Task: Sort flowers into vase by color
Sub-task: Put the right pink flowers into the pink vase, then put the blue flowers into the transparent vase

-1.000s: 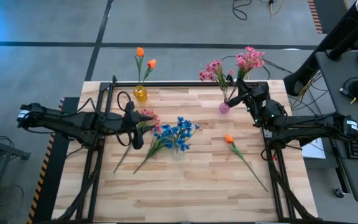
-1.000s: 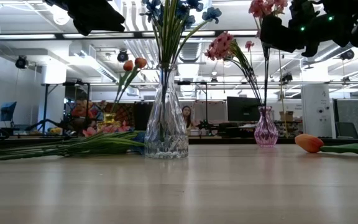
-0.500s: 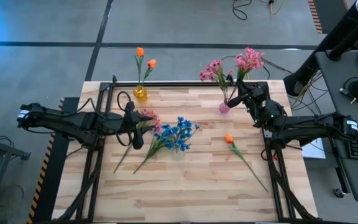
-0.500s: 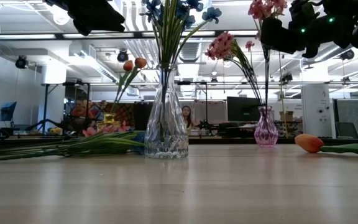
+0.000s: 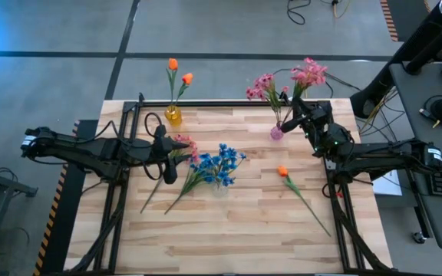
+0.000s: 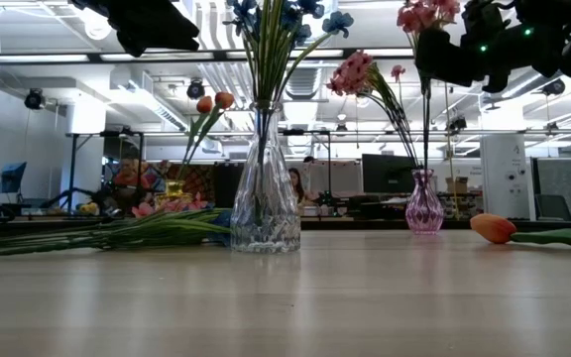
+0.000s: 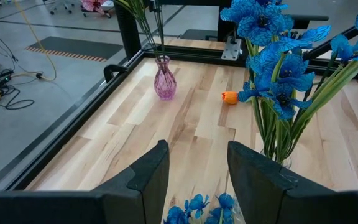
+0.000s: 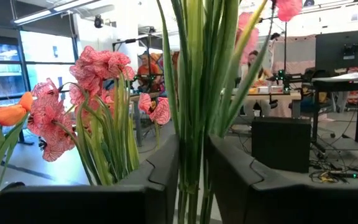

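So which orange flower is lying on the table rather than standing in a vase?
The orange tulip lying near the right arm; the other two orange tulips stand in the yellow vase.

The wooden table (image 5: pixel 236 230) bears three vases, loose pink and blue flowers, one orange tulip (image 5: pixel 283 172).

Blue blossoms (image 6: pixel 285 15) cropped overhead

Pink sprays (image 5: pixel 265 86) upright in the pink vase (image 5: pixel 276 132) near the counter's far right; blue clusters (image 5: pixel 219 165) upright mid-counter; orange bud (image 5: pixel 282 172) flat toward the right edge.
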